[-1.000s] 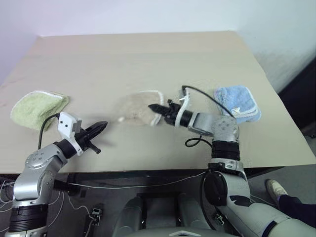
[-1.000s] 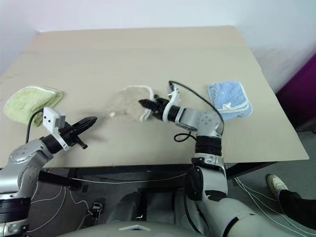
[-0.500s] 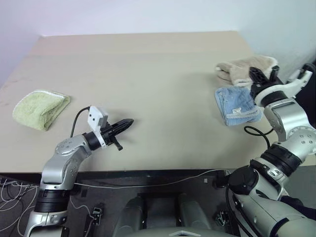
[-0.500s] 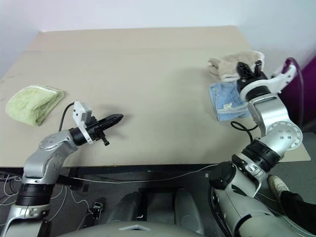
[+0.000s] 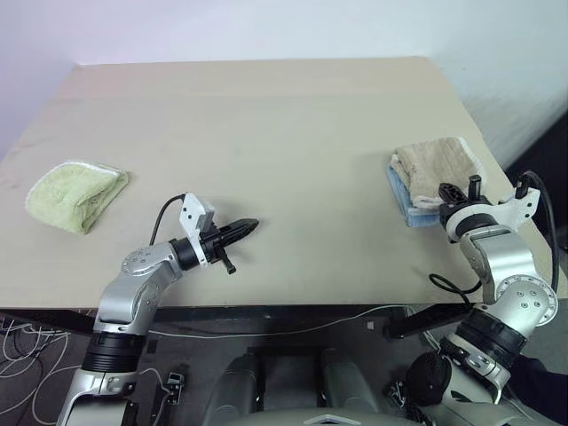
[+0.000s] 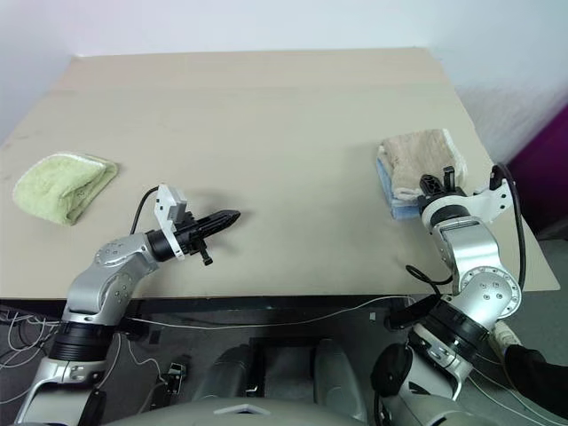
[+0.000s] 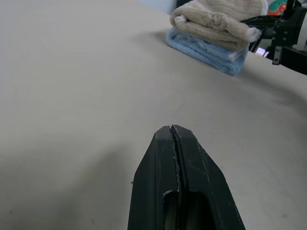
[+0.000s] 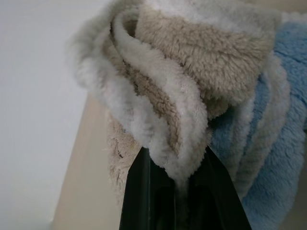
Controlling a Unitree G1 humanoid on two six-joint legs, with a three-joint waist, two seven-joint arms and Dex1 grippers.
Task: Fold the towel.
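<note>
1. Bench (image 5: 266, 115): broad, flat, matte tan top; smooth, so cloth should slide on it easily.
2. Towel (image 5: 435, 164): beige terry with thick white corded edging, bundled in soft folds on top of the blue cloth (image 5: 401, 200) near the bench's right edge. I judge it light, limp and plush: it will sag from any single grip point and won't keep a crease unless pressed flat. The best hold looks like the corded edge or a corner, where the pile is firmer and less likely to slip.
3. Green cloth (image 5: 75, 193): small, fluffy, loosely folded, lying at the far left of the bench, well apart from everything else.
4. Blue cloth: small, same terry pile, white-trimmed; pinned under the towel, with only its near and left edges peeking out. Lifting the towel may drag it along.
5. Right gripper (image 8: 177, 184): its jaws are pinching a thick fold of the towel's white edge; the wrist view shows pile bulging out between the black fingers (image 8: 139, 191).
6. Left gripper (image 5: 241, 229): its jaws are pressed together on nothing, hovering over bare bench at mid-left, pointing toward the towel, well apart from it.
</note>
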